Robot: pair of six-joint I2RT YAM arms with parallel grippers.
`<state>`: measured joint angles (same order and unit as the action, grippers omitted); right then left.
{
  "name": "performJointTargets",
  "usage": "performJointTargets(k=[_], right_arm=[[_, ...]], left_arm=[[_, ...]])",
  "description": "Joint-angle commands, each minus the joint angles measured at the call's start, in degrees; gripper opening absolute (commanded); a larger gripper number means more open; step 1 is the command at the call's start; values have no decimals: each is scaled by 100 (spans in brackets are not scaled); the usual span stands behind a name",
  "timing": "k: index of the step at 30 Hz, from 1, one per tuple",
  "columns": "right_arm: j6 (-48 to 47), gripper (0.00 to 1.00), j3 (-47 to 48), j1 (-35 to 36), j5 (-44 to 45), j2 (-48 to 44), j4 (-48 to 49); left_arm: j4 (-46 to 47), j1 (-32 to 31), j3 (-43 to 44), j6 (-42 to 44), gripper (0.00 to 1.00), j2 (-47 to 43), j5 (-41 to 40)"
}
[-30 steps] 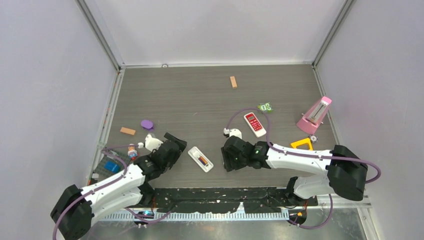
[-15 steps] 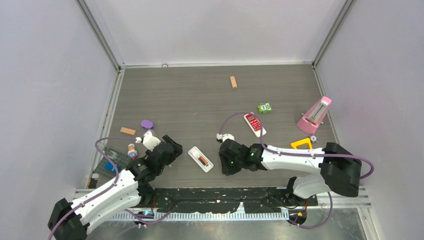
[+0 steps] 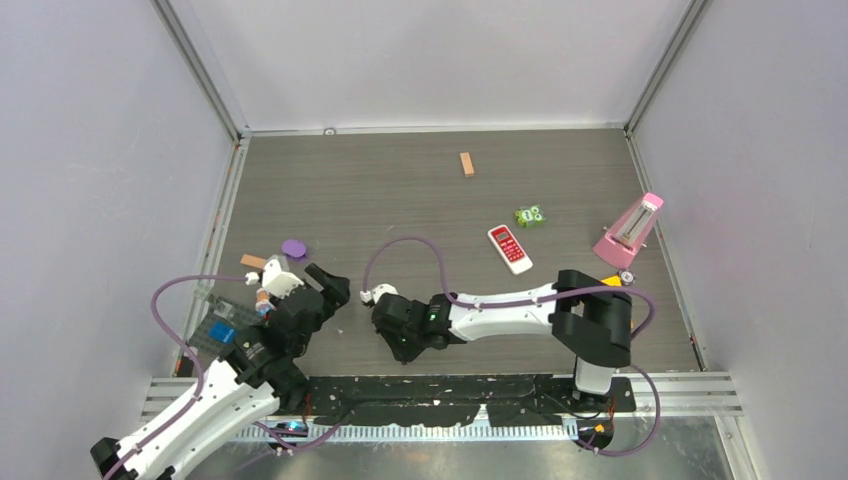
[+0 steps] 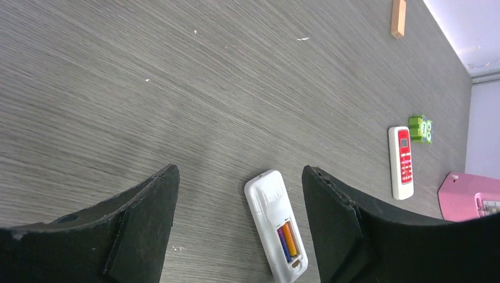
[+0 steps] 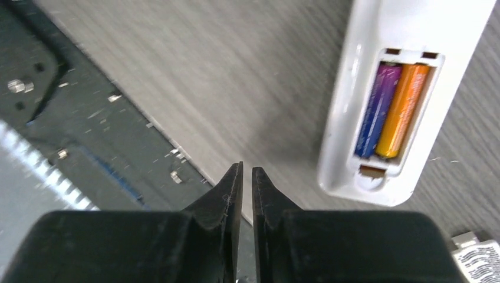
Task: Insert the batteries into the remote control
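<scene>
White remote control (image 5: 413,29) holds both batteries (image 5: 404,112); left jaws wide, empty; right jaws nearly closed, empty

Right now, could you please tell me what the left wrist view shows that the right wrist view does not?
Only the left wrist view: the open left gripper, the red remote, green toy, wooden block and a pink object. Only the right wrist view: the shut right gripper, holding nothing, and the black plate at the table edge. Both: the white remote, back up, uncovered, purple battery and orange battery side by side inside.
</scene>
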<state>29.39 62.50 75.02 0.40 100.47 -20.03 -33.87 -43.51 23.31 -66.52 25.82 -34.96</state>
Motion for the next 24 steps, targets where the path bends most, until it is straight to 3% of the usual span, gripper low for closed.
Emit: performJointTargets(k=[1, 18, 24], right_arm=[[27, 16, 329, -43, 608, 309, -175], [380, 14, -369, -911, 1036, -168, -185], [517, 19, -715, -919, 718, -732, -152]], left_arm=[[-388, -9, 178, 86, 77, -316, -474], [-201, -4, 24, 56, 80, -404, -413], [-205, -9, 4, 69, 81, -450, -421]])
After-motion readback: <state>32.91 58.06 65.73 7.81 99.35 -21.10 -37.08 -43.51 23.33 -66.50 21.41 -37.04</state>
